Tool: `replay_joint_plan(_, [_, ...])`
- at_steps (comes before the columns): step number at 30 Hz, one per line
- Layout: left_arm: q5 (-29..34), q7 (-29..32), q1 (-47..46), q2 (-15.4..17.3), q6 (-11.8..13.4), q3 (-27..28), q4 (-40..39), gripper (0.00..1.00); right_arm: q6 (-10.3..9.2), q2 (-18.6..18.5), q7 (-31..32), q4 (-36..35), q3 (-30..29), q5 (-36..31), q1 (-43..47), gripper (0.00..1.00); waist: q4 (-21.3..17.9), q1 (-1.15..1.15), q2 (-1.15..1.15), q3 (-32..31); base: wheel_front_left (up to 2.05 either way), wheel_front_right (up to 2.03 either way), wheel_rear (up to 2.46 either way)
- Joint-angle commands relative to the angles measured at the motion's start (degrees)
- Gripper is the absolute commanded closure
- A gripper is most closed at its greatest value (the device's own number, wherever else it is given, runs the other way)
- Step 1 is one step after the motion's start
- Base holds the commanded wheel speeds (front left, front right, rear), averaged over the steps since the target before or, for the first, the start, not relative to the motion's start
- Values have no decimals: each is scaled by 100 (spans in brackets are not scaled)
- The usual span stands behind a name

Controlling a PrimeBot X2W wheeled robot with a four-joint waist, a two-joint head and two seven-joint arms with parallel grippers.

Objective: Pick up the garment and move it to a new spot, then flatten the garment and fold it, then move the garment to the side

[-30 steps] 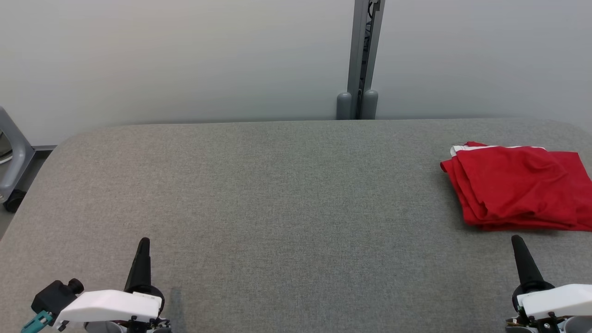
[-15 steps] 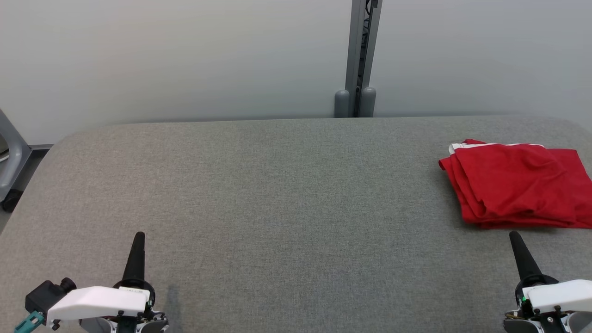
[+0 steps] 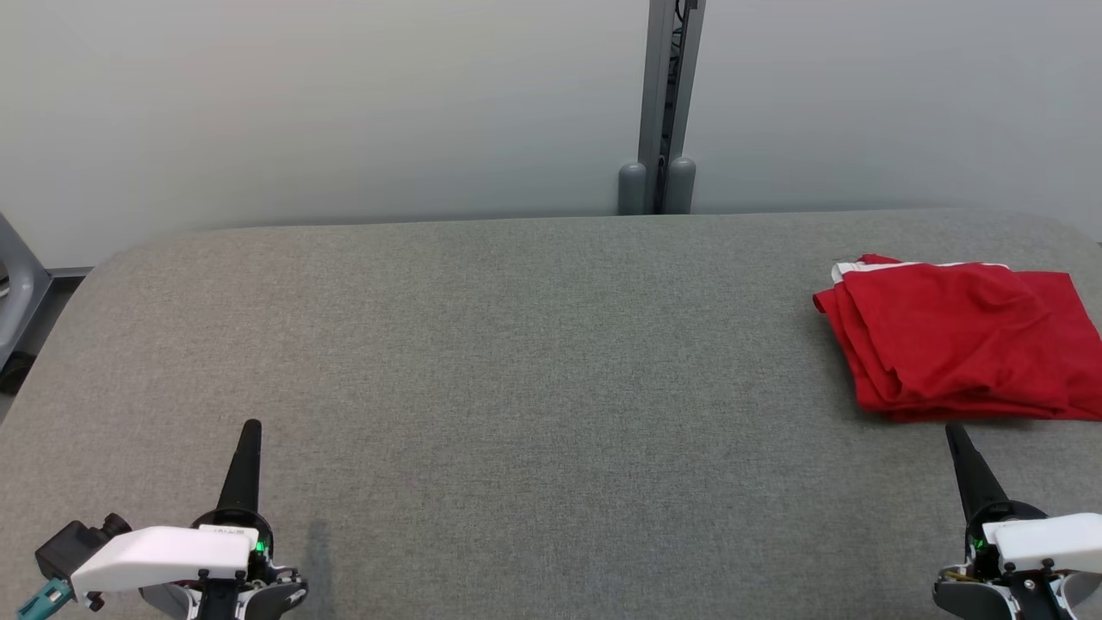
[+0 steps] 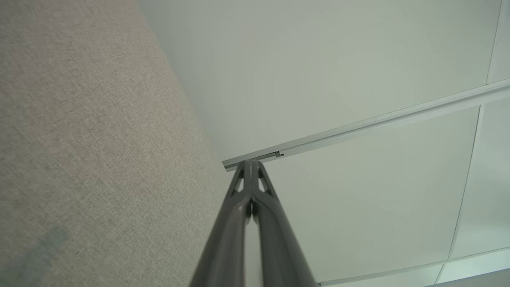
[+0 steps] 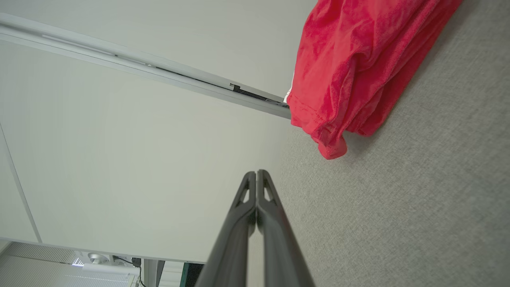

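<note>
One red garment (image 3: 956, 340) lies folded at the right end of the grey worktop (image 3: 534, 362), its long axis running left to right and its white-trimmed edge facing the wall. The left gripper (image 3: 250, 428) and the right gripper (image 3: 952, 429) both have their fingers pressed together, holding nothing

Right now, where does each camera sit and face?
Head view: on head, looking forward-down at grey fabric table; left end effector, right end effector at lower corners.
Left wrist view: on that wrist, along its shut fingers, toward pale wall.
Right wrist view: likewise, toward folded red cloth garment.
Shared: head and right wrist show the garment.
</note>
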Motion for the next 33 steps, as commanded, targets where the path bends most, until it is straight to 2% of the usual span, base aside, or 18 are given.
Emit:
replay_joint_plan(1, [-116, 33, -139, 26, -48, 50, -62, 100, 9, -22, 29, -4, -29, 117, -118, 100, -3, 0, 0, 3, 0, 0, 0])
replay_joint_plan(33, [-1387, 408, -250, -9, -195, 313, -119, 100, 12, 123, 303, 139, -168, 1342, -326, 100, -88, 0, 0, 96, 0, 0, 0])
